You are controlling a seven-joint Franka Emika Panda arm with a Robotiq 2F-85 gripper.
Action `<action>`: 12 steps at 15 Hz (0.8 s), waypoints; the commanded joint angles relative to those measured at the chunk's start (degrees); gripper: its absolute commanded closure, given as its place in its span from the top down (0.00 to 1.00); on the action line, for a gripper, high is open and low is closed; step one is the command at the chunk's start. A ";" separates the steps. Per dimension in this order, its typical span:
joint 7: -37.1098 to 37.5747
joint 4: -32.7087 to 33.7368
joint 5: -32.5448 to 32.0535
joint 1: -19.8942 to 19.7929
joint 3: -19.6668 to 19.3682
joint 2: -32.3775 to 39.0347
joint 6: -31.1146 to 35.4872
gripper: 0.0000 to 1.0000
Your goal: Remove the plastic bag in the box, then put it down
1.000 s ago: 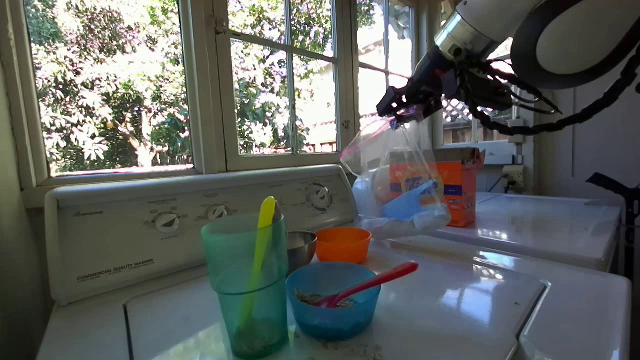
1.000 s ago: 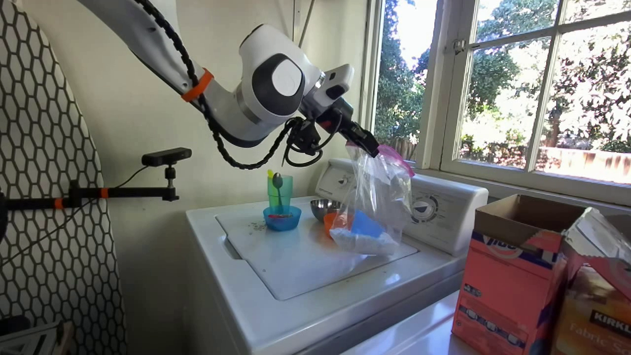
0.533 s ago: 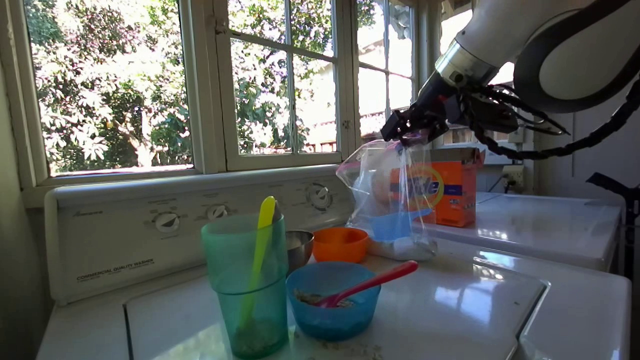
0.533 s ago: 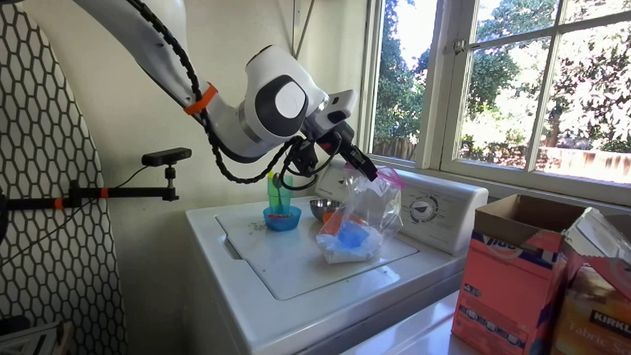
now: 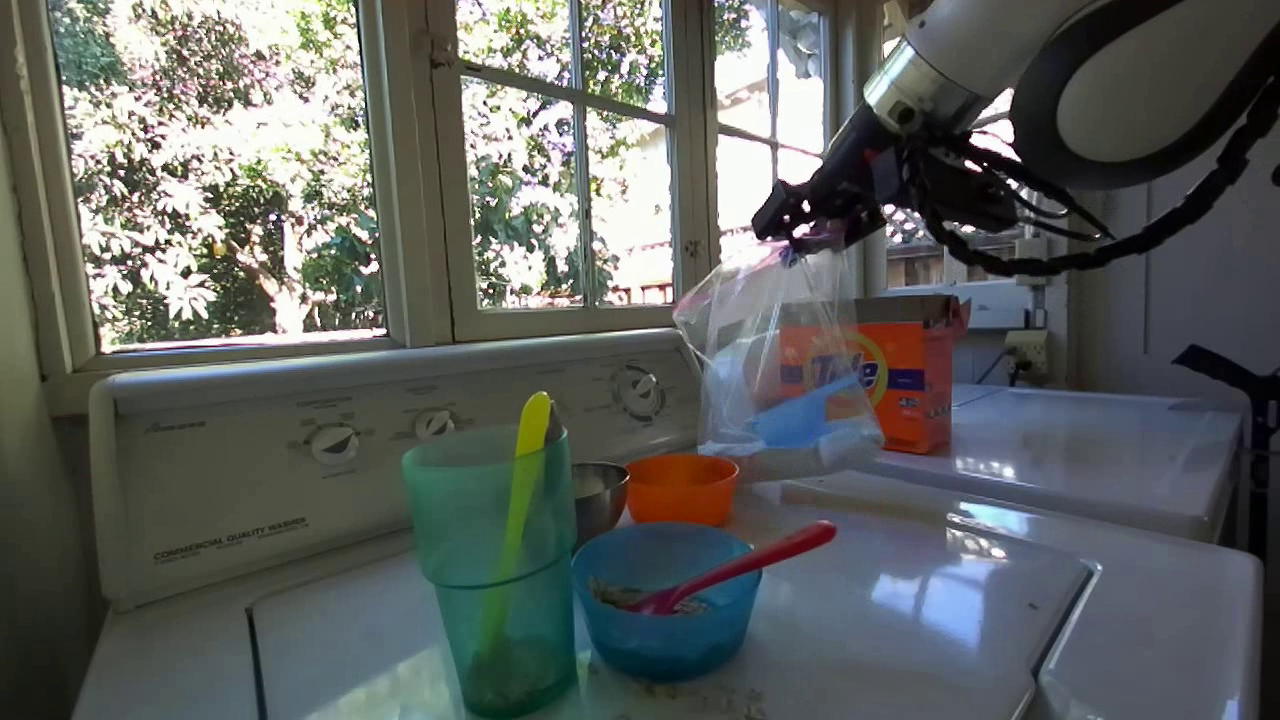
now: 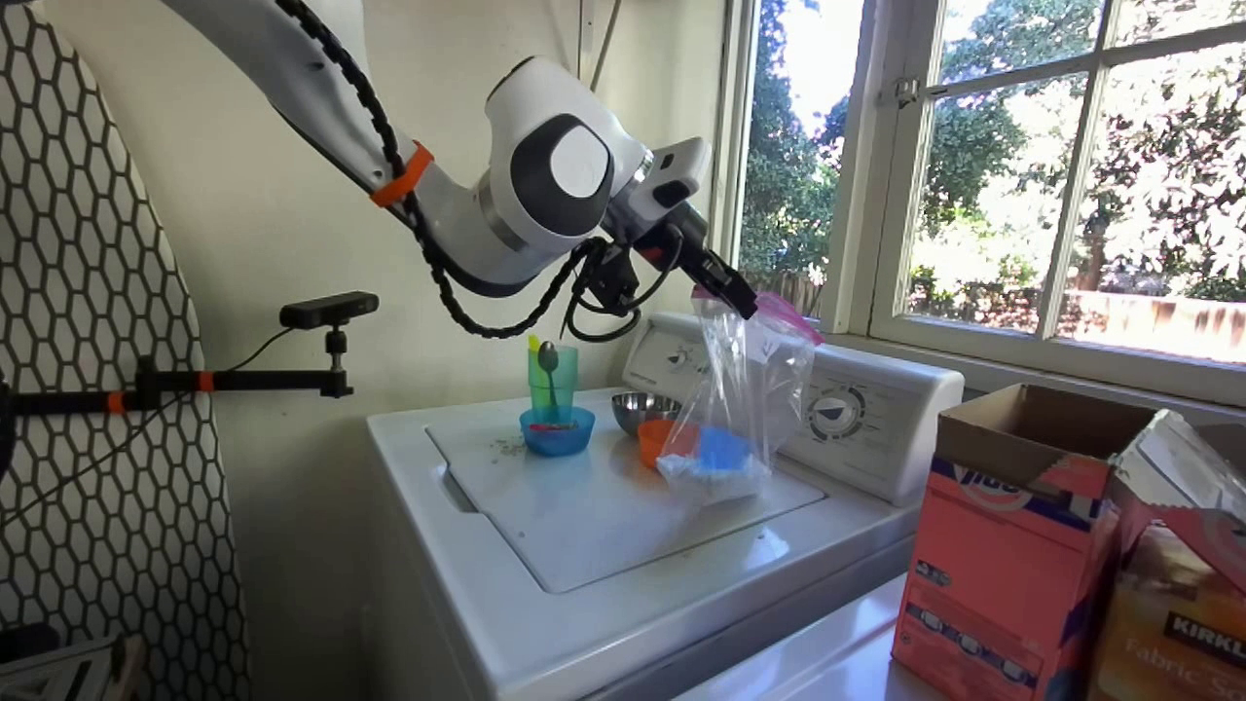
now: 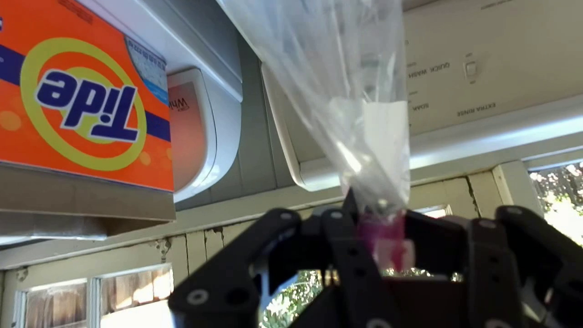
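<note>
Three bowls, two boxes — one plastic bag, one pincer.

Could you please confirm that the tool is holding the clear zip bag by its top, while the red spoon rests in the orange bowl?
Not quite: an exterior view shows that the red spoon rests in the blue bowl instead. The rest is right: the tool is holding the clear zip bag by its top.

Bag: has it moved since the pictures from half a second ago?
Yes, upward: in an exterior view the bag has risen, its pink strip now higher above the washer's large dial.
</note>
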 commanded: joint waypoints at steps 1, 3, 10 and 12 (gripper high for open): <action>1.76 0.47 -1.26 -0.39 0.04 -1.63 1.03 0.00; 2.15 -0.75 -1.35 -0.20 0.41 -1.98 0.11 0.00; -1.20 -8.39 0.65 1.25 1.39 -1.07 1.93 0.00; -2.31 -9.93 1.34 1.69 1.42 -0.75 2.29 0.00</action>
